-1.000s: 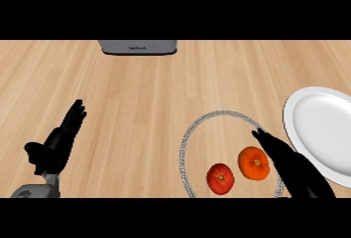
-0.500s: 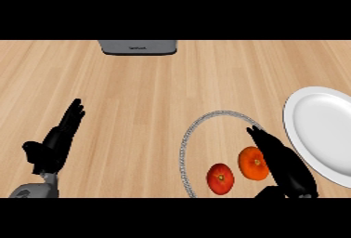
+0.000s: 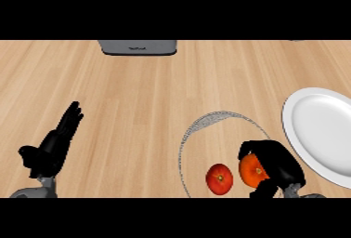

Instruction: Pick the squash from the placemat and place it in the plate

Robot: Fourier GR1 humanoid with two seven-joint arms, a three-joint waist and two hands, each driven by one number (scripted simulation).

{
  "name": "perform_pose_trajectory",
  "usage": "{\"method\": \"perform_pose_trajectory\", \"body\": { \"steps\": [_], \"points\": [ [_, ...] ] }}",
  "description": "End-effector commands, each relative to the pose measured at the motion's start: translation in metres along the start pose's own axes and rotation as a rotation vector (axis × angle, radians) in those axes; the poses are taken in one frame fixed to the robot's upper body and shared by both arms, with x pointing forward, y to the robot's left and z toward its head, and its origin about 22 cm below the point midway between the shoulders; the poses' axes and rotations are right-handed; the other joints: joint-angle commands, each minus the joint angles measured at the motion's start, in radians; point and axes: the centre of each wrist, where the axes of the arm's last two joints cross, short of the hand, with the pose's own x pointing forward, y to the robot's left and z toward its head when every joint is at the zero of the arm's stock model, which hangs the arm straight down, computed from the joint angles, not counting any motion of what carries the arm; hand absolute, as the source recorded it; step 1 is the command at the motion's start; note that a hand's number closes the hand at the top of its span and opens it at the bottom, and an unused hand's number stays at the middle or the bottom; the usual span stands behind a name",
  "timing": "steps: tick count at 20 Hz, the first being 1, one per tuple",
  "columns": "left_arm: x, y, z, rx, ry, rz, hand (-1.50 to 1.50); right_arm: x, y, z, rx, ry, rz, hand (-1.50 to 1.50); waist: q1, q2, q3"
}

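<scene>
The right hand (image 3: 274,165), at the lower right of the frame, has its fingers curled over the top and right flank of the orange squash (image 3: 251,170), thumb low beside it; the hand is closed round the squash. Half a second earlier the same hand lay with straight fingers along the squash's right side, and a second ago it was straighter still; the fingers have since bent inward and now hide part of the fruit.

The squash rests on the placemat (image 3: 205,123), a pale round mat with a grey rim, in its lower right portion. It has not shifted noticeably across the three frames.

A red tomato (image 3: 219,179) lies on the same mat just left of the squash, close to it but apart, unchanged in position.

The white plate (image 3: 312,125) sits at the right edge of the frame, its rim just beside the mat's right border, unchanged.

The left hand (image 3: 51,148), at the lower left, is open with straight fingers pointing up-frame, resting as before.

A grey appliance (image 3: 137,47) shows at the top edge, left of centre, on the wooden counter (image 3: 137,93).
</scene>
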Motion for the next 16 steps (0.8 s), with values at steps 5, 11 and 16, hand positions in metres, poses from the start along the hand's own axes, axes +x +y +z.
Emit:
{"method": "perform_pose_trajectory", "body": {
  "steps": [5,11,16],
  "points": [
    [0.003,0.006,0.005,0.002,-0.001,-0.002,0.0,0.002,0.017,0.005,-0.074,-0.098,0.03,1.5,0.001,0.005,0.01],
    [-0.019,0.019,0.015,0.117,0.058,0.006,0.0,-0.143,-0.024,0.083,-0.361,0.513,-0.036,1.5,-0.146,-0.013,0.013],
    [-0.014,0.031,0.016,0.14,0.039,-0.005,0.0,-0.205,-0.056,0.163,-0.601,0.688,-0.066,1.5,-0.149,-0.019,0.011]
  ]
}}
